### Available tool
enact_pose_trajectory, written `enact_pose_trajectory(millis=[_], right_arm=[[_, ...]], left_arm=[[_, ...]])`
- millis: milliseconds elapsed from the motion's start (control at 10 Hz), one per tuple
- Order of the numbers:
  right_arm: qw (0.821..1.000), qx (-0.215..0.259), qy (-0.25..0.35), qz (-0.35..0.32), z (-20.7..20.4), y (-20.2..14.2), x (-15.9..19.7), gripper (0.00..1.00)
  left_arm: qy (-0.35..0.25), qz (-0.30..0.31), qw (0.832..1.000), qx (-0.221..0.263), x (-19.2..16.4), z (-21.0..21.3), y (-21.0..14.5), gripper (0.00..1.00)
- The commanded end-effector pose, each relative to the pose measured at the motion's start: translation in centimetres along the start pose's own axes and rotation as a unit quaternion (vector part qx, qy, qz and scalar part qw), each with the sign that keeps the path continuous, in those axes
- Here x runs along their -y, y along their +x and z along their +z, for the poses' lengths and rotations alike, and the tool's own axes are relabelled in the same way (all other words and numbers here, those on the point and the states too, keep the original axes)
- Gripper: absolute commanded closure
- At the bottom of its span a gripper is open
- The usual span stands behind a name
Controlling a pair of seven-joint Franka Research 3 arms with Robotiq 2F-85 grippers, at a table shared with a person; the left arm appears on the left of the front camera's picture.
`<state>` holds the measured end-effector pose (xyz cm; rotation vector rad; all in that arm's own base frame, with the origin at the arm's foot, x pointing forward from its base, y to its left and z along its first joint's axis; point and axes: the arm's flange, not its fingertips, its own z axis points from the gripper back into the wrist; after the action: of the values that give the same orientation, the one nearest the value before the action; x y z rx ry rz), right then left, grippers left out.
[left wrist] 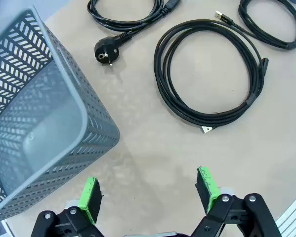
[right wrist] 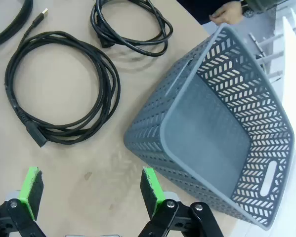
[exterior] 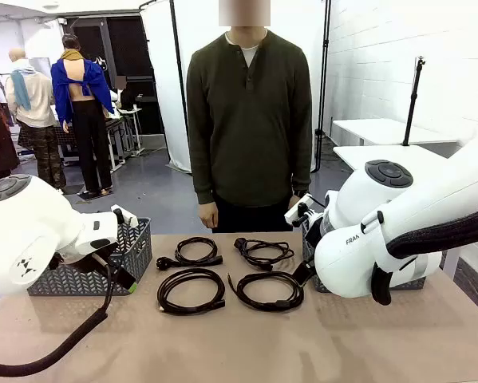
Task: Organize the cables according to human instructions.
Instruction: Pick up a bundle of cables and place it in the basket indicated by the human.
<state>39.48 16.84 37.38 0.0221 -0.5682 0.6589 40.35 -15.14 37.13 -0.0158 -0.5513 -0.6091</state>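
Between the grey baskets [exterior: 135, 259], four coiled cables [exterior: 192, 273] lie on the surface [exterior: 302, 343]. Both stand apart and empty: left pincer [left wrist: 148, 195], right pincer [right wrist: 91, 190]. Cords look light and floppy; I'd pinch several bundled strands, not the plug.

Both arms are glossy white, rounded shells. The left arm [exterior: 23, 239] has a dark grey round cap and a thick black cable [exterior: 79, 334] running from it, and the right arm [exterior: 382, 239] has a like cap, black "FRA" lettering and a dark textured sleeve. Their jaws are black linkages with silver screws, tipped with bright green pads [left wrist: 90, 197]. The person [exterior: 249, 120] wears a dark olive long-sleeved buttoned top over a white undershirt.
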Motion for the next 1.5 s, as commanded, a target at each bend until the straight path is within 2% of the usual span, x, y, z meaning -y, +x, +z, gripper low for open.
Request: enact_pose_trajectory(millis=[0, 1200, 1400], right_arm=[[1.000, 0.000, 0.000, 0.000, 0.0, 0.0, 0.0, 0.00], [1.000, 0.000, 0.000, 0.000, 0.0, 0.0, 0.0, 0.00], [0.999, 0.020, 0.045, 0.001, 1.9, 0.7, 1.2, 0.00]], left_arm=[[0.000, 0.000, 1.000, 0.000, 0.0, 0.0, 0.0, 0.00], [0.000, -0.002, 1.000, 0.000, 0.1, 0.0, 0.0, 0.00], [-0.025, -0.020, 0.999, 0.019, -0.9, 2.1, 0.4, 0.00]])
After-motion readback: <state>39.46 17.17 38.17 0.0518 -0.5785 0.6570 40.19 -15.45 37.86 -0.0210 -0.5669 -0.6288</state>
